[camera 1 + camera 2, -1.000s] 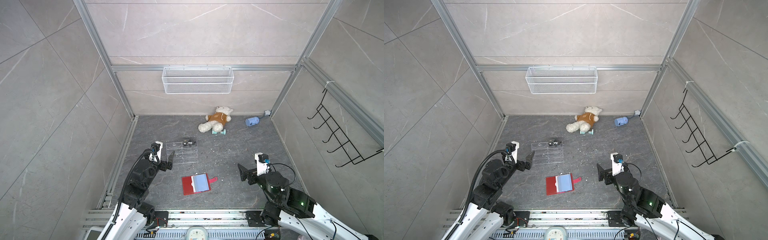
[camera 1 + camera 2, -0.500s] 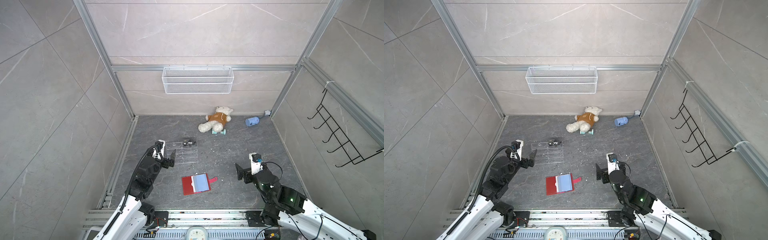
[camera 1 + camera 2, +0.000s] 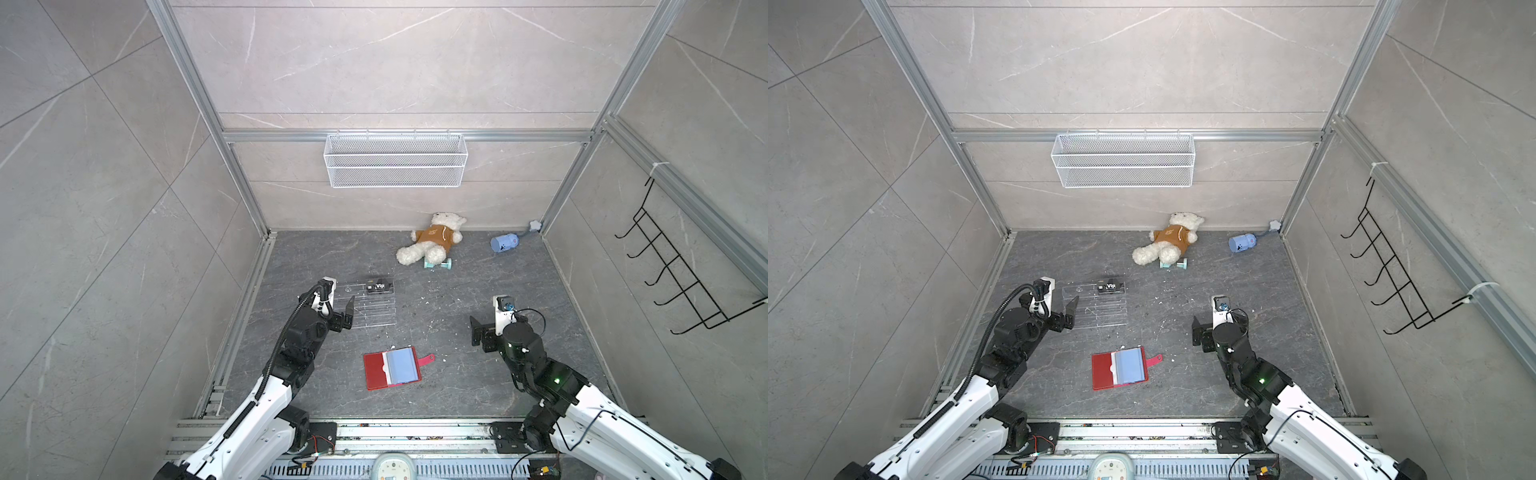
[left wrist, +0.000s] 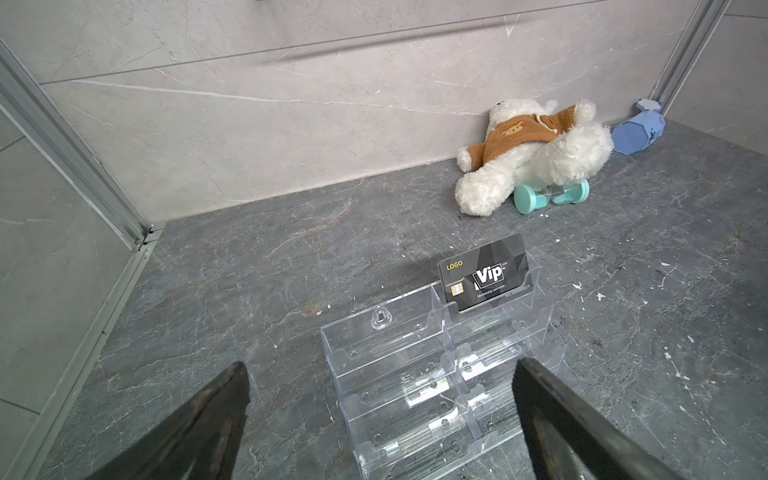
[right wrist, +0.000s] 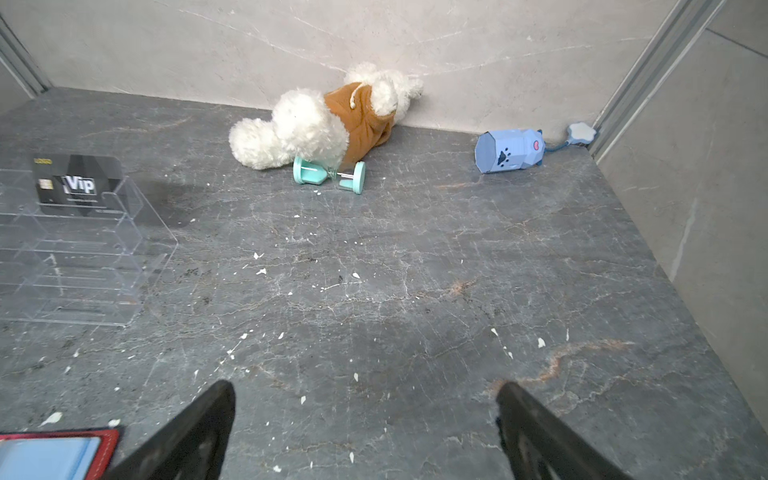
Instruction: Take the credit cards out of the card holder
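The left gripper (image 4: 380, 363) hangs with its jaws spread wide and nothing between them, at the near edge of a clear acrylic rack (image 4: 399, 374). One black credit card (image 4: 484, 278) stands upright in the rack's far right pocket. It reads "LOGO" in yellow and "Vip" in white beside a gold chip; the finer print under that is too small to read. To the right and nearer the arms, the card holder (image 3: 392, 369) lies open and flat on the grey worktop (image 3: 449, 324), red cover down, pale blue sleeves up, snap tab pointing right. I cannot tell whether any cards sit in the sleeves. Farther back a white teddy bear (image 3: 432, 245) in a brown hoodie lies against a teal sand timer (image 3: 438, 264). The right gripper (image 5: 363, 385) is also wide open and empty, above bare worktop right of the card holder. A blue box (image 5: 509, 151) with a dark paw print lies by the far right corner
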`<state>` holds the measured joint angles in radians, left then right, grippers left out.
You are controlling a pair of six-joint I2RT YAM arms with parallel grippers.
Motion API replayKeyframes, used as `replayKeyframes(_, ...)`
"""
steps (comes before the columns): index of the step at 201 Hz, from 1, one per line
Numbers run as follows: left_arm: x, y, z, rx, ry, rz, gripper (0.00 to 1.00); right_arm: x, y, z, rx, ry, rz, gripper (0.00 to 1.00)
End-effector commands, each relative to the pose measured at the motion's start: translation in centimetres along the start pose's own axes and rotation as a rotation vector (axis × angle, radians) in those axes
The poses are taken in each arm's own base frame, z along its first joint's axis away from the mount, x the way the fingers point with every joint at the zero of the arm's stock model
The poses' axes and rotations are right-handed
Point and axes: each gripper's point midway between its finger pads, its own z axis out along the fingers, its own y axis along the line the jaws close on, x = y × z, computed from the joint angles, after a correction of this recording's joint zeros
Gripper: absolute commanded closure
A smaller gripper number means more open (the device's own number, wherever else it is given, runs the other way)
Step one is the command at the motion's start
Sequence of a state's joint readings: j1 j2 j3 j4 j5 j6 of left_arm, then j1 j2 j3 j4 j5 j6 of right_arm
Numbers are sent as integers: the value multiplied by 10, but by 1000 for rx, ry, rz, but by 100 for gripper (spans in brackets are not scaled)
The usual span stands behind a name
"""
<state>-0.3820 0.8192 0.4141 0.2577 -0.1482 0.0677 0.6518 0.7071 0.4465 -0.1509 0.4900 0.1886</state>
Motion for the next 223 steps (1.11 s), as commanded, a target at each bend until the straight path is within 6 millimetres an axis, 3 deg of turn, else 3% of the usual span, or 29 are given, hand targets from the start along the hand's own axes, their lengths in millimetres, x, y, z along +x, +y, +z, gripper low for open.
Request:
replayKeyframes(1, -13, 10, 7, -37, -69, 10, 0, -6, 4, 14, -31, -22, 6, 0)
replayKeyframes(50, 10, 30, 21, -61, -59, -26, 0, 3, -30, 48, 38, 11, 82, 0)
replayKeyframes(124, 40, 64, 38, -112, -50, -63, 0, 6, -93, 77, 120, -1, 236, 0)
replayKeyframes(164, 42, 79, 39, -132, -51, -54, 0, 19, -103, 93, 158, 6, 211, 0)
replayKeyframes(223, 55, 72, 34, -108, -26, 0, 0, 16, -114, 104, 209, -109, 168, 0)
